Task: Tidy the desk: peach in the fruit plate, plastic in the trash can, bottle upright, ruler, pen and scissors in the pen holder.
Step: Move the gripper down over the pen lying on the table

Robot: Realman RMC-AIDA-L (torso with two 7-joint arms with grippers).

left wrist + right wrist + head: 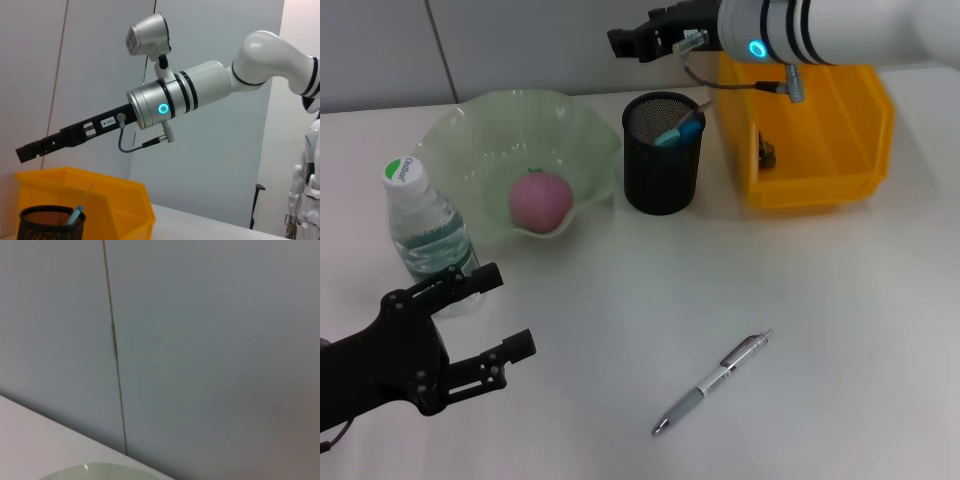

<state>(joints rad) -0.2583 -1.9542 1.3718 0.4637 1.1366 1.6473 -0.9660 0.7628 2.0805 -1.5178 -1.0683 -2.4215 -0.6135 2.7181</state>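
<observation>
A pink peach (540, 199) lies in the green fruit plate (470, 130). A water bottle (425, 222) with a green and white cap stands upright left of the plate. The black mesh pen holder (662, 160) holds blue-handled items. A silver pen (713, 383) lies on the table at the front. My left gripper (513, 312) is open and empty, well above the table just in front of the bottle. My right gripper (623, 42) hangs above and behind the pen holder; it also shows in the left wrist view (26, 151) above the holder (50, 225).
A yellow bin (840, 140) stands right of the pen holder with a small dark item (766, 152) inside; it also shows in the left wrist view (105, 205). A grey wall runs behind the table. The plate's rim (95, 471) shows in the right wrist view.
</observation>
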